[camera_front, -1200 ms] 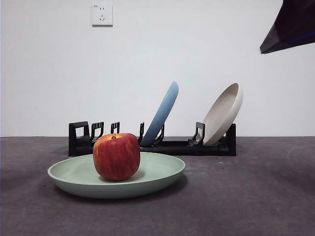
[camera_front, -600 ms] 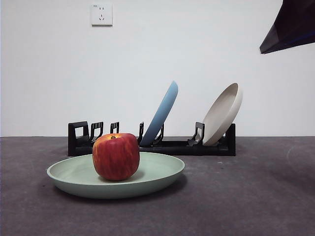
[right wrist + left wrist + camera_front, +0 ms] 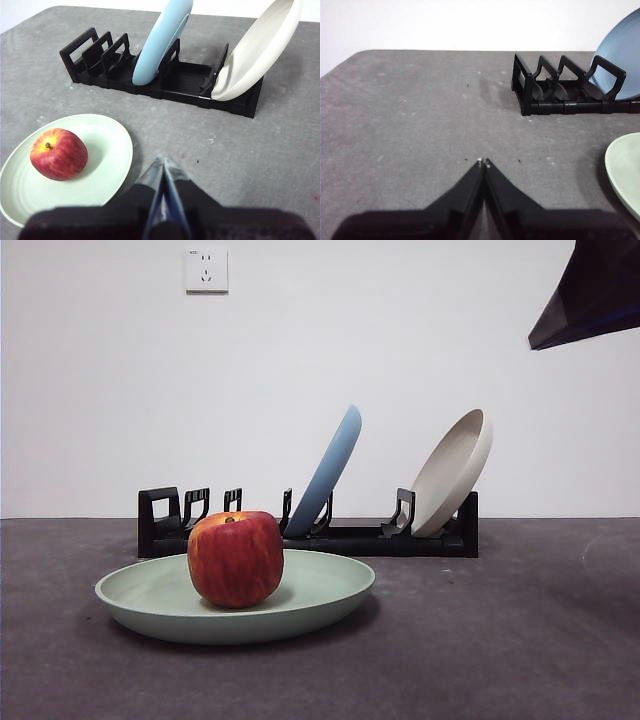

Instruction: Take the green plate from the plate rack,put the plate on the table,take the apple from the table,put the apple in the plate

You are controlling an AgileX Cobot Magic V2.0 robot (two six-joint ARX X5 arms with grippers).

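The green plate (image 3: 300,605) lies flat on the dark grey table (image 3: 500,640) in front of the black plate rack (image 3: 350,538). The red apple (image 3: 236,558) sits in the plate, near its middle. In the right wrist view the apple (image 3: 59,154) rests in the plate (image 3: 107,150), with my right gripper (image 3: 162,162) shut and empty, held above the table beside the plate's rim. My left gripper (image 3: 483,162) is shut and empty over bare table, apart from the rack (image 3: 540,85) and the plate's edge (image 3: 625,170).
A light blue plate (image 3: 328,470) and a cream-white plate (image 3: 455,470) lean in the rack's slots. A wall socket (image 3: 206,270) sits high on the white wall. A dark arm tip (image 3: 590,295) shows at the top right corner.
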